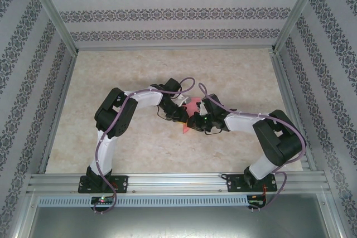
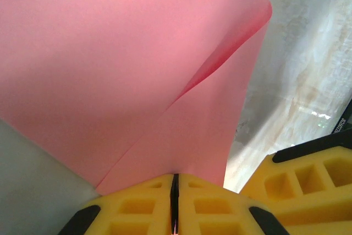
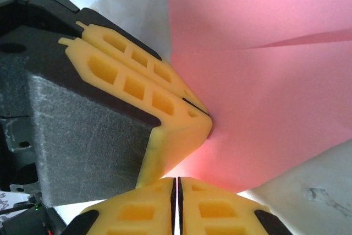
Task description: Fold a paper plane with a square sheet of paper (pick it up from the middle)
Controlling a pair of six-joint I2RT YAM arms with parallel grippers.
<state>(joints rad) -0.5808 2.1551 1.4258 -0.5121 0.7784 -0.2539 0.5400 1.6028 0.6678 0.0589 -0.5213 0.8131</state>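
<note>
Two small patches of the pink sheet of paper are peeking out between the wrists in the overhead view, near the middle of the table and well away from its edges. The wrists are covering the rest, so we are not making out its outline or corners there. Close up, the sheet is running off the top of both wrist views. We cannot tell its full shape, nor whether it is resting on the table or hanging clear. A raised flap is crossing it and casting a darker pink line.

Both arms are standing up from their bases at the near edge, elbows pushed outward and forearms reaching inward until the wrists are almost meeting. The left gripper is pressing its yellow fingers tightly together on the sheet's lower edge. The right gripper is doing likewise, its pads closed on the paper just beside the left one's tips. Cables and dark housings are blurring the fingertips from above.
</note>
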